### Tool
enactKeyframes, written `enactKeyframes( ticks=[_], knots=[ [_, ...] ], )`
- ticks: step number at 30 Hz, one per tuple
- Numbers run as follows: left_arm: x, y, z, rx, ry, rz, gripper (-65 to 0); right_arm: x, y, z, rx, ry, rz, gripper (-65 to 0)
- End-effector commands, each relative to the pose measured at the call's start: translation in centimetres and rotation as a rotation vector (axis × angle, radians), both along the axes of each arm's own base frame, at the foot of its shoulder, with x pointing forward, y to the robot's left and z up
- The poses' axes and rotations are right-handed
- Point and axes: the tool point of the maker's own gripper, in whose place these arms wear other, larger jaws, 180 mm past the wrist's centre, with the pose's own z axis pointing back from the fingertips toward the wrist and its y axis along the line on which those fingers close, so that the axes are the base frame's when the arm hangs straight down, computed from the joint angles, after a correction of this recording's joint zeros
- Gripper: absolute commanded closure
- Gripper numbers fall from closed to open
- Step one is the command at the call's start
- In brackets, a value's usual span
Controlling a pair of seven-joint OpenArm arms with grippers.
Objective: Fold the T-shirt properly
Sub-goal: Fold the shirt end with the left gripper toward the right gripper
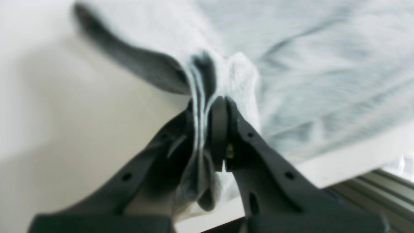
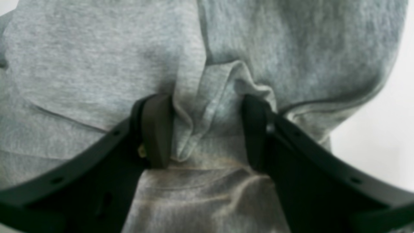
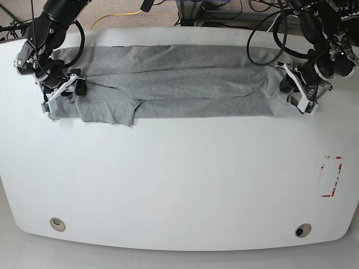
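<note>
nearby, red-marked label point(image 3: 331, 176) on table point(image 3: 179, 185)

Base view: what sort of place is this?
Probably a robotics lab: a rounded white table between two black robot arms, a heather-grey cotton T-shirt stretched between them, and loose cables on the floor behind.

Bare table point(image 3: 179, 179) below T-shirt point(image 3: 179, 84)
</note>
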Motion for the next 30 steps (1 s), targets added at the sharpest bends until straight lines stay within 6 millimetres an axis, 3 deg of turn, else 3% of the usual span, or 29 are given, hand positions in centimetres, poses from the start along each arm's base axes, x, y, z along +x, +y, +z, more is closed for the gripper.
enactKeyframes(
  ticks=[1,8,16,22,30],
  knots=[
    [1.2,-2.4,1.7,0.004,-0.057,-0.091,-0.8,-1.1,-0.8,-0.6,-0.044,0.078,0.003,-33.6],
    [1.4,-10.8,1.5,-0.094,-0.059,-0.300,-1.0,-1.1,-0.4,-0.7,-0.035,0.076,0.003,-33.6],
    [2.4,-18.0,3.3,-0.167,-0.120,-0.490,-1.1,-1.0,-0.3,-0.8,-0.030,0.075,0.002,-33.6],
    [3.4,-20.6,4.1,-0.221,-0.138,-0.520,-1.1,-1.0,-0.3,-0.8,-0.029,0.075,0.001,-33.6],
    [2.9,-21.8,3.1,-0.133,-0.113,-0.584,-1.7,-1.0,-0.5,-0.6,-0.033,0.070,-0.004,-33.6]
  ],
)
